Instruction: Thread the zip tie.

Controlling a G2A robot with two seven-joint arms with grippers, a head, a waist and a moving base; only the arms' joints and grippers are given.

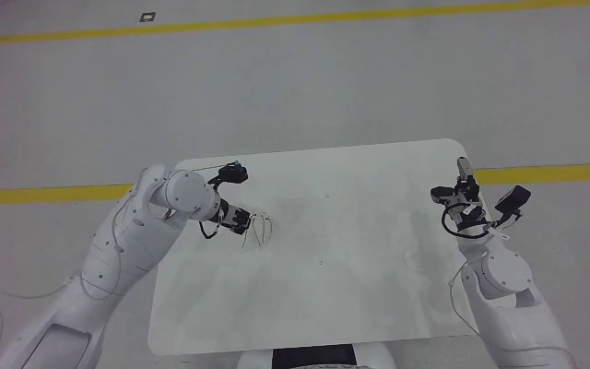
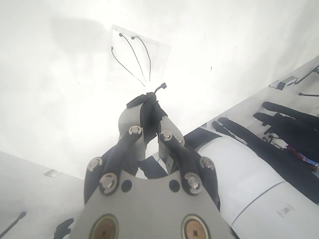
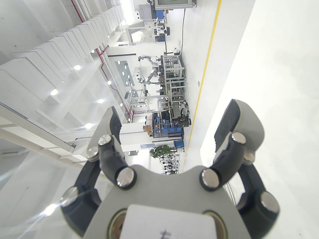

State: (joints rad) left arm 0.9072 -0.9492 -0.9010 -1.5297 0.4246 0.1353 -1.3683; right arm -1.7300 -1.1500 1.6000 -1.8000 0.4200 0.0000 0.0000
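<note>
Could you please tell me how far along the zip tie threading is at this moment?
Done: the left tool is shut on one zip tie, its head poking out in front. In hand: just that grasp; the right tool is open, empty and well away from it. Left: the threading itself, as no tail passes through the head; three spare zip ties lie apart.

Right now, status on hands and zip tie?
Left hand shut on zip tie. Right hand open, empty, at table edge. Spare ties lie just ahead.
</note>
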